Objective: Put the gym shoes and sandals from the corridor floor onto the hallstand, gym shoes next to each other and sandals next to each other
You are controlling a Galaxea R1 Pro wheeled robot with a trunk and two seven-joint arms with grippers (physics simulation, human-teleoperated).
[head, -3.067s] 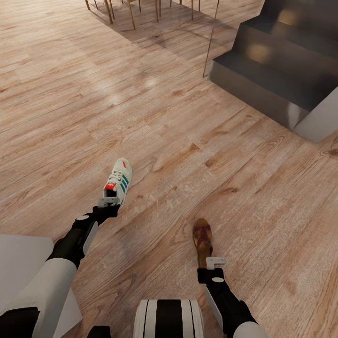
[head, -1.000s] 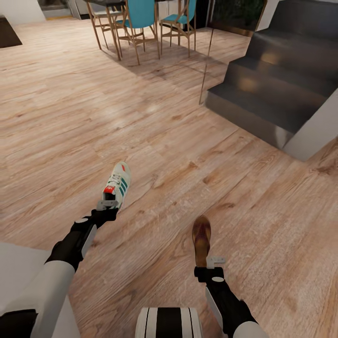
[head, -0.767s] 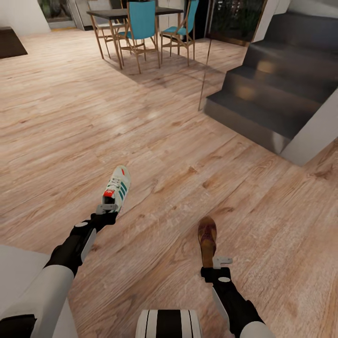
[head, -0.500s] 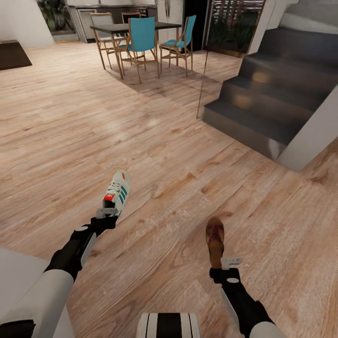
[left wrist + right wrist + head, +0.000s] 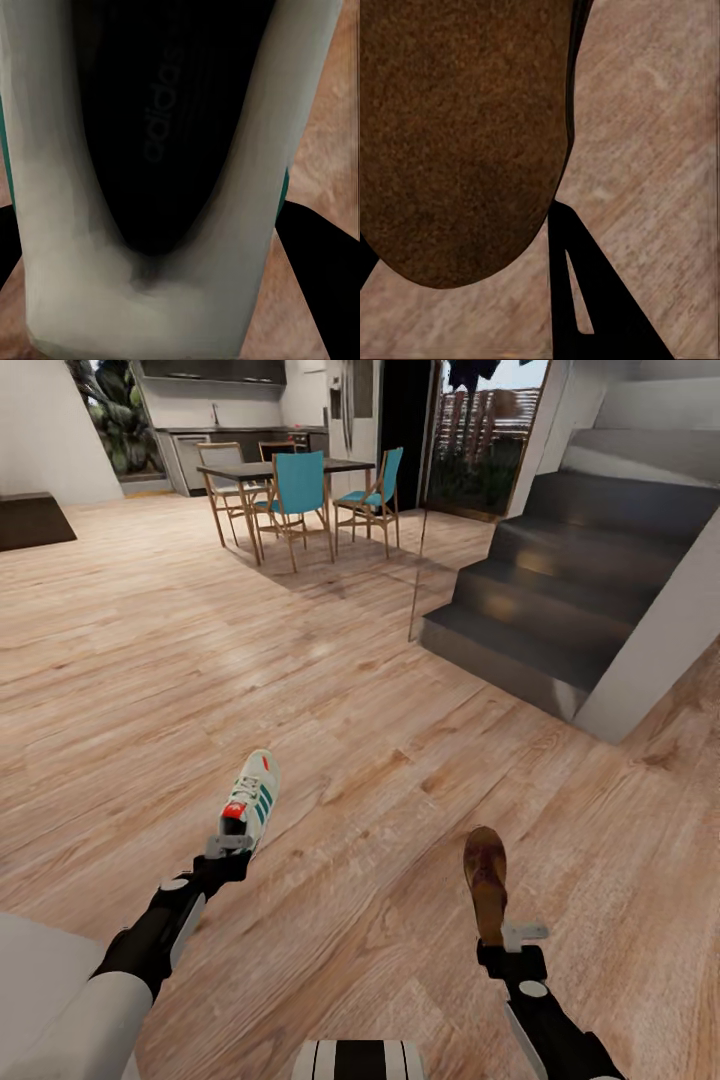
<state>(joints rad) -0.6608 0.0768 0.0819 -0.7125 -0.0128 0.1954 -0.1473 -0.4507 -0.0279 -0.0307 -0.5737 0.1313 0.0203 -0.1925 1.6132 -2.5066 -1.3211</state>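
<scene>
Cream sneaker (image 5: 251, 797) pinched at heel by left jaws, brown sandal (image 5: 486, 877) by right; both toes pointing away, off floor (image 5: 380, 700).

- a dark grey staircase (image 5: 590, 570) rises at the right, with a pale slanted wall panel (image 5: 655, 650) beside it.
- a dark dining table (image 5: 270, 468) stands far back, teal chairs (image 5: 300, 495) around it.
- kitchen cabinets (image 5: 215, 445) line the back wall.
- a dark low block (image 5: 35, 520) sits at far left.
- a glazed doorway (image 5: 480, 445) shows greenery beyond.
</scene>
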